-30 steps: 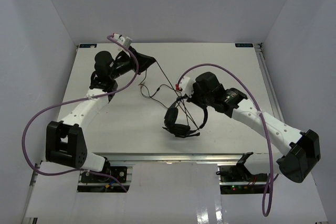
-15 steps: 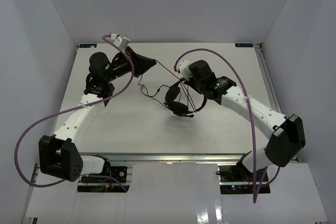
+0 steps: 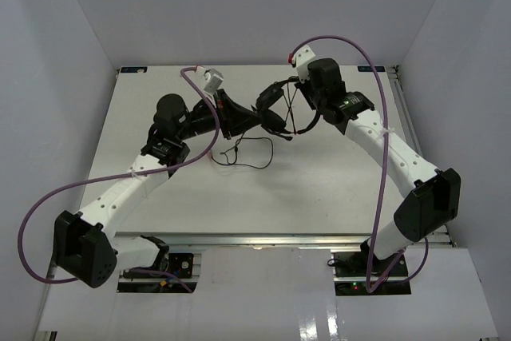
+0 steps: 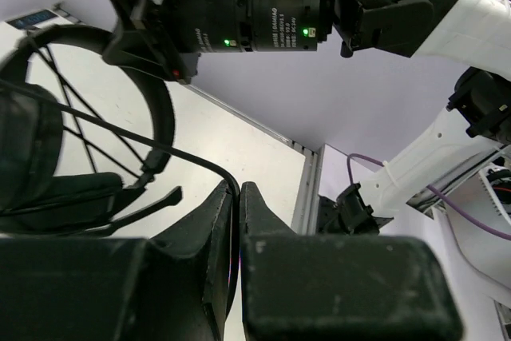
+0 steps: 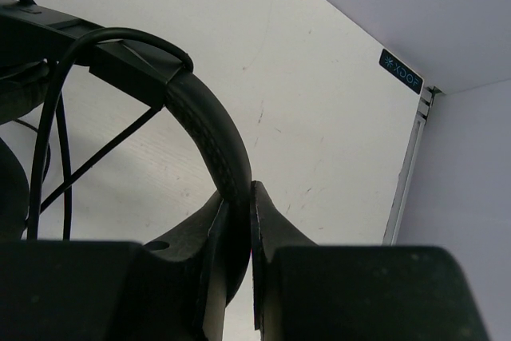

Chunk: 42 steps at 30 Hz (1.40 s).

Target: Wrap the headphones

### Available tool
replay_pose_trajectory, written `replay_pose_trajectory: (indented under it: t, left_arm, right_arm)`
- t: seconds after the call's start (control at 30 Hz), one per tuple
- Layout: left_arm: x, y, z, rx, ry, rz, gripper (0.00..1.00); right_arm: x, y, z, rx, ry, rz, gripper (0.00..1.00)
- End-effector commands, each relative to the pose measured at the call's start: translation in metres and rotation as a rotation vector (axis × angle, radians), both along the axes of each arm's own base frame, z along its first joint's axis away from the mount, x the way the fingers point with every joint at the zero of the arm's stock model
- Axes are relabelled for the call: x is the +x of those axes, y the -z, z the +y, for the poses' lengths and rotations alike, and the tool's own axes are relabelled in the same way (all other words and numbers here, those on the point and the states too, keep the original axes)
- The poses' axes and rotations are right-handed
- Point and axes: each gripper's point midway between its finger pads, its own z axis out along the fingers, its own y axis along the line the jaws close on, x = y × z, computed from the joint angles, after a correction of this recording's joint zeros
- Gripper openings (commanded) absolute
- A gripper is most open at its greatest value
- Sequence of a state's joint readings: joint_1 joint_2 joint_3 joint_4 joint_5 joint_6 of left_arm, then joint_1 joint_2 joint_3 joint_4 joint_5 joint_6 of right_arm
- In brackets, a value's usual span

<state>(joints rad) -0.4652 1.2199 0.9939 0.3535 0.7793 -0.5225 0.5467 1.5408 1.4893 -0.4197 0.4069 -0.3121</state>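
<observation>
The black headphones (image 3: pixel 272 114) hang in the air over the far middle of the table. My right gripper (image 3: pixel 304 108) is shut on their headband (image 5: pixel 209 127), which runs up from between the jaws. The left gripper (image 3: pixel 255 119) reaches in from the left, shut on the thin black cord (image 4: pixel 190 162) close to the earcups (image 4: pixel 30 149). Several strands of cord cross the inside of the headband (image 4: pixel 164 109). The rest of the cord lies in loose loops on the table (image 3: pixel 242 152) below the left gripper.
Purple robot cables (image 3: pixel 351 44) arch over both arms and run down on either side. A metal rail (image 3: pixel 404 121) runs along the table's right edge. White walls close in on the back and both sides.
The right arm has carried the headphones up and toward the back of the table. The left gripper has swung right after them, still on the cord, and the loose cord has trailed along.
</observation>
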Motion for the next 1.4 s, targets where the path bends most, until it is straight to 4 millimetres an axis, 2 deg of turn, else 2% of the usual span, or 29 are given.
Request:
replay_pose_trajectory:
  t: [0.0, 0.17, 0.3, 0.57, 0.63, 0.77, 0.97, 1.07, 1.2, 1.37]
  left_arm:
    - [-0.001, -0.014, -0.011, -0.025, 0.014, -0.024, 0.17]
    - [0.009, -0.031, -0.016, -0.026, 0.014, -0.049, 0.17]
    - [0.011, -0.035, -0.026, -0.044, 0.061, -0.018, 0.17]
    - [0.001, -0.026, -0.063, -0.059, 0.164, 0.058, 0.18]
    - [-0.004, -0.020, -0.074, -0.054, 0.191, 0.076, 0.18]
    - [-0.015, -0.006, -0.088, -0.039, 0.219, 0.106, 0.19]
    - [-0.032, 0.021, -0.093, -0.014, 0.226, 0.155, 0.20]
    - [-0.042, 0.034, -0.092, -0.007, 0.221, 0.173, 0.21]
    - [-0.052, 0.052, -0.099, 0.012, 0.236, 0.208, 0.22]
    - [-0.056, 0.075, -0.108, 0.032, 0.230, 0.236, 0.25]
  right_arm:
    - [0.012, -0.019, 0.005, 0.065, 0.014, -0.064, 0.08]
    - [0.006, -0.001, 0.003, 0.019, -0.027, -0.048, 0.08]
    - [0.003, 0.012, 0.003, 0.034, -0.018, -0.027, 0.08]
    - [0.012, 0.011, 0.021, 0.128, -0.017, 0.006, 0.08]
    - [0.015, 0.010, 0.023, 0.147, -0.003, 0.007, 0.08]
    - [0.022, -0.005, 0.021, 0.214, 0.024, -0.012, 0.08]
    - [0.036, -0.033, 0.003, 0.344, 0.065, -0.026, 0.08]
    - [0.040, -0.040, -0.003, 0.388, 0.070, -0.020, 0.08]
    - [0.042, -0.052, -0.001, 0.438, 0.055, -0.012, 0.08]
    - [0.037, -0.059, 0.007, 0.498, 0.037, 0.013, 0.08]
